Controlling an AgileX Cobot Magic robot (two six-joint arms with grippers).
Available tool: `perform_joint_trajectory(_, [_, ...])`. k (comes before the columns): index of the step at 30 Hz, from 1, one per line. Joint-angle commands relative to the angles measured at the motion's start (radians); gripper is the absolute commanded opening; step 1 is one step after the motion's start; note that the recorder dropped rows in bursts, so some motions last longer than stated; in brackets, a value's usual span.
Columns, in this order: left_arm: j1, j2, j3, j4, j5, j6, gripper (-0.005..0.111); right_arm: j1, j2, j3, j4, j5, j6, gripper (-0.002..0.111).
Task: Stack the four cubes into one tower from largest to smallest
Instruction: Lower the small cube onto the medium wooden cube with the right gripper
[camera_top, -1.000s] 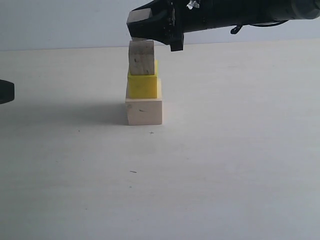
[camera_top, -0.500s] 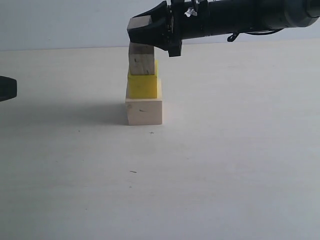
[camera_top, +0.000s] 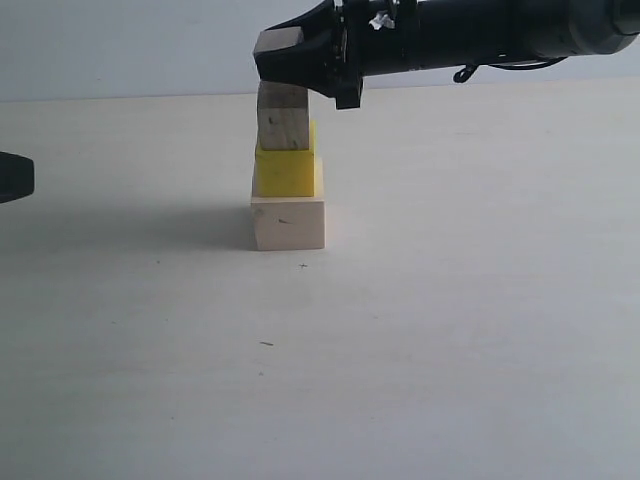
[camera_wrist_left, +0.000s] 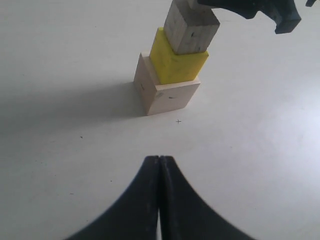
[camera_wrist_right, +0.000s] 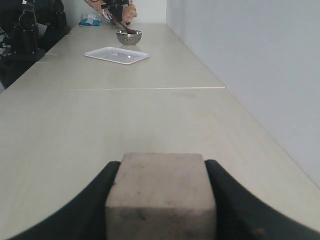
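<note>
The smallest cube (camera_top: 278, 40), pale wood, sits in the upper middle of the exterior view, pinched between the fingers of the right claw (camera_top: 287, 58), which reaches in from the upper right. Directly under it stands the partial tower: the medium grainy cube (camera_top: 285, 120) on the yellow cube (camera_top: 287, 172) on the largest cube (camera_top: 288, 222), left of the frame's centre on the pale table (camera_top: 450, 310). Whether the held cube touches the grainy one cannot be told. The left claw (camera_wrist_left: 159, 167), pressed together and empty, hangs at the left edge, well apart.
</note>
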Motion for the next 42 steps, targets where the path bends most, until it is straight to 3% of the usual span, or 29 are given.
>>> perform_joint_trajectory(1, [0.003,0.001,0.005,0.007,-0.015,0.0,0.0,0.001,-0.002,-0.008,0.016,0.009,0.019,0.0])
perform_joint_trajectory(18, [0.003,0.001,0.005,0.007,-0.015,-0.002,0.0,0.036,-0.002,-0.008,-0.03,0.009,0.013,0.0])
perform_joint_trajectory(42, [0.003,0.001,0.005,-0.002,-0.007,-0.002,0.0,0.011,-0.002,-0.008,-0.021,0.009,0.017,0.0])
